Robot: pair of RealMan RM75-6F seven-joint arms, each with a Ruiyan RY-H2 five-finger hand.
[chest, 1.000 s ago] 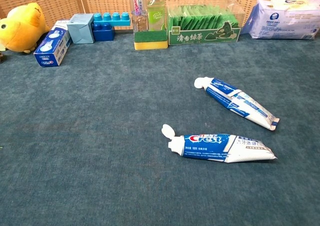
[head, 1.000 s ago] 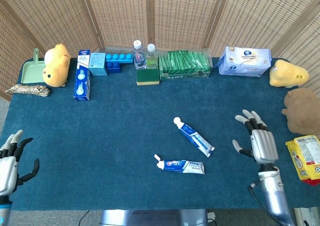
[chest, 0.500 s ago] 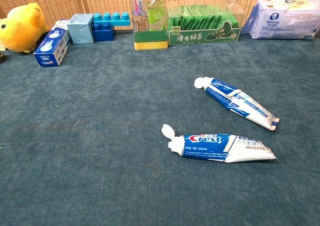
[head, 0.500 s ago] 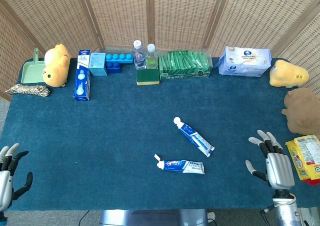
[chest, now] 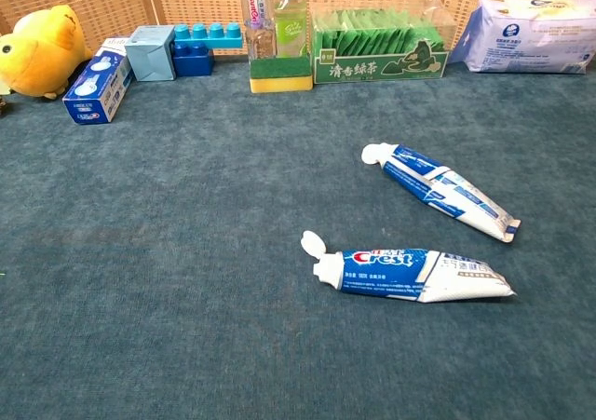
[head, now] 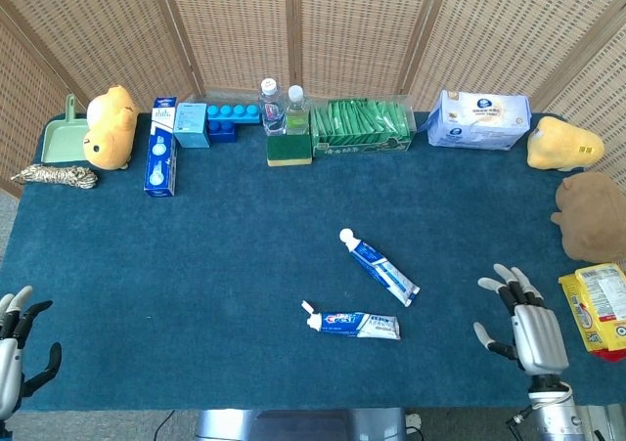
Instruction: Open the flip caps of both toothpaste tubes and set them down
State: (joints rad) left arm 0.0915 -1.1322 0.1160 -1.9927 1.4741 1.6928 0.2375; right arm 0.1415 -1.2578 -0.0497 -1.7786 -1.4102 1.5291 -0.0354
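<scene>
Two blue and white toothpaste tubes lie flat on the blue cloth. The near Crest tube (head: pixel 352 323) (chest: pixel 414 273) has its white flip cap (chest: pixel 315 244) hinged open at its left end. The far tube (head: pixel 380 267) (chest: pixel 441 190) lies slanted, its white cap end (chest: pixel 375 153) pointing up-left; I cannot tell whether that cap is open. My left hand (head: pixel 14 355) is at the table's near left corner, fingers spread, holding nothing. My right hand (head: pixel 526 326) is at the near right edge, fingers spread and empty, well right of both tubes. Neither hand shows in the chest view.
Along the back stand a toothpaste box (head: pixel 161 159), blue blocks (head: pixel 223 119), two bottles (head: pixel 282 109) behind a sponge, a green packet box (head: pixel 360 128) and a wipes pack (head: pixel 479 120). Plush toys (head: pixel 110 126) (head: pixel 562 144) sit at both ends. A snack packet (head: pixel 597 311) lies beside my right hand.
Both hands have drawn back toward the near table edge, the right one down and to the right, away from the tubes. The tubes have not moved.
</scene>
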